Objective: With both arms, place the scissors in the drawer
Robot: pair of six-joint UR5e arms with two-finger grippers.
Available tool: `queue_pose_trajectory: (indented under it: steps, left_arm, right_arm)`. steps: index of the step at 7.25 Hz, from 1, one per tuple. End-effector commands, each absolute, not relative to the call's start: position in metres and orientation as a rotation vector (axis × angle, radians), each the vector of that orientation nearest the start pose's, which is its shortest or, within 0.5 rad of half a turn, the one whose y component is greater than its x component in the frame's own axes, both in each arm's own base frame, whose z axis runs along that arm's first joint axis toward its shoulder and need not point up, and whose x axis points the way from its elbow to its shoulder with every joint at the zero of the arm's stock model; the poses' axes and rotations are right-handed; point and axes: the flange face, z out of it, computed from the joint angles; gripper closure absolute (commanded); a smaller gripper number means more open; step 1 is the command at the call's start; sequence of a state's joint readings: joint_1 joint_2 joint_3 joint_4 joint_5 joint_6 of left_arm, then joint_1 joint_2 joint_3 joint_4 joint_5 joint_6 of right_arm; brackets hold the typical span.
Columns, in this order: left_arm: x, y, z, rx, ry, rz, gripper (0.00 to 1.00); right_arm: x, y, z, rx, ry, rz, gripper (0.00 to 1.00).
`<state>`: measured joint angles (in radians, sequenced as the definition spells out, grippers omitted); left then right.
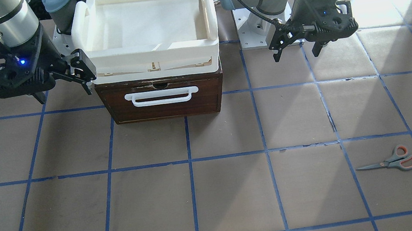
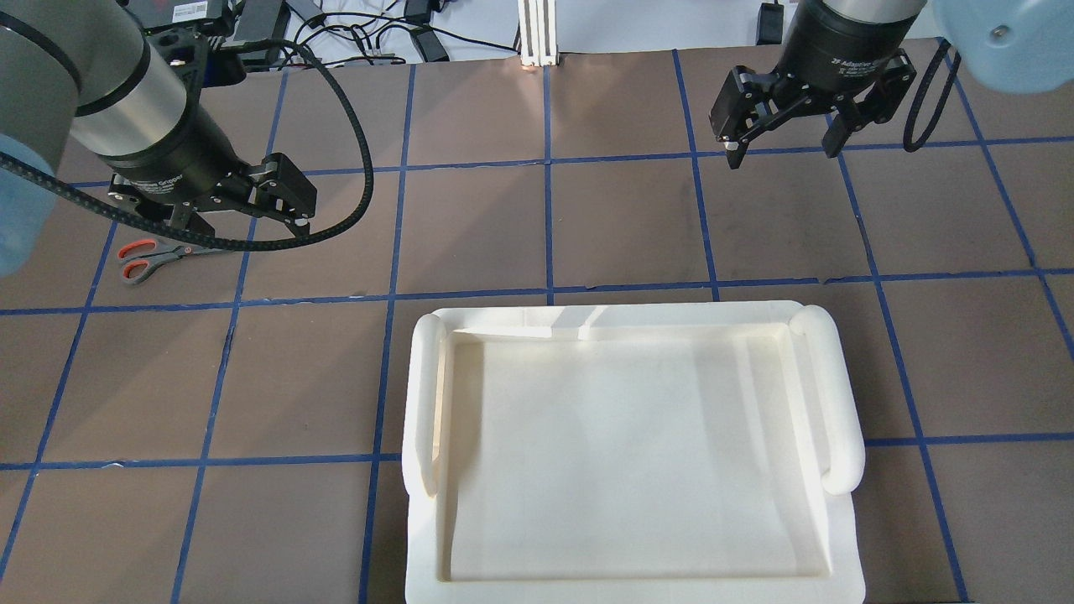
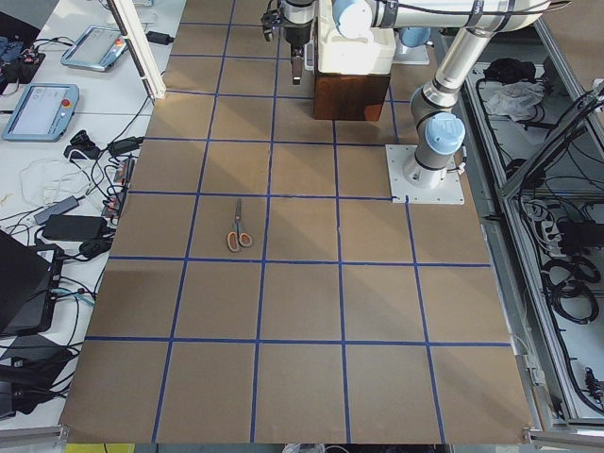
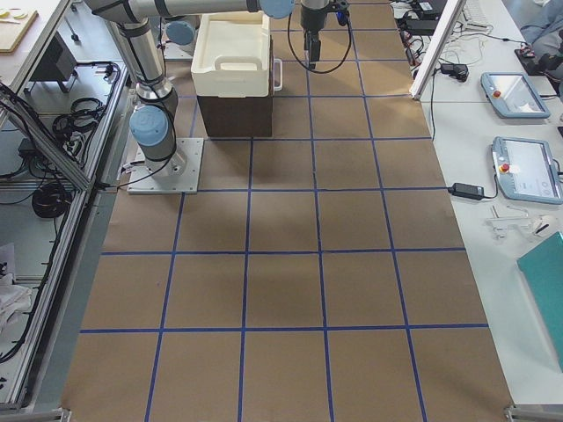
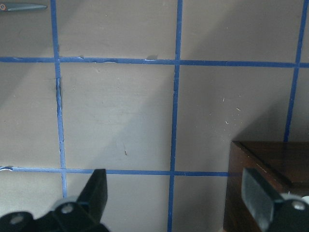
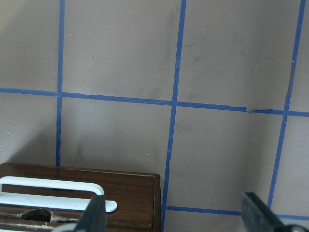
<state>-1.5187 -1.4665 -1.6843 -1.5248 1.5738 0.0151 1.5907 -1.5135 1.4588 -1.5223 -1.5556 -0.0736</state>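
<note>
The scissors, grey handles lined orange-red, lie flat on the brown table far out on my left side. They also show in the overhead view, partly hidden behind my left gripper. The drawer is shut, with a dark brown front and a white bar handle. My left gripper is open and empty, raised beside the drawer box and well back from the scissors. My right gripper is open and empty at the box's other side. The left wrist view shows only the blade tips.
A white plastic bin sits on top of the drawer box and covers it in the overhead view. Blue tape lines grid the table. The arm bases stand on either side of the box. An operator desk with pendants runs along the table's side opposite the arm bases.
</note>
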Motion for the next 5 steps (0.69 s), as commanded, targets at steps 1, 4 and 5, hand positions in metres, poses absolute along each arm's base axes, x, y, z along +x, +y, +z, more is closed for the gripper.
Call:
queue_pose_trajectory:
  steps: [1, 4, 5]
  left_arm:
    - [-0.1093, -0.4574, 0.485, -0.058, 3.136, -0.055, 0.0]
    - [-0.1093, -0.458, 0.485, -0.06, 3.136, -0.055, 0.0]
    - [-0.1083, -0.4583, 0.4852, -0.06, 3.133, -0.057, 0.0]
  right_arm:
    - [0.1458, -0.512, 0.5073, -0.149, 3.123, -0.003, 0.0]
    - [0.1506, -0.5136, 0.5003, -0.165, 3.114, 0.028, 0.0]
    - [0.1531, -0.5146, 0.4981, -0.181, 3.088, 0.04, 0.0]
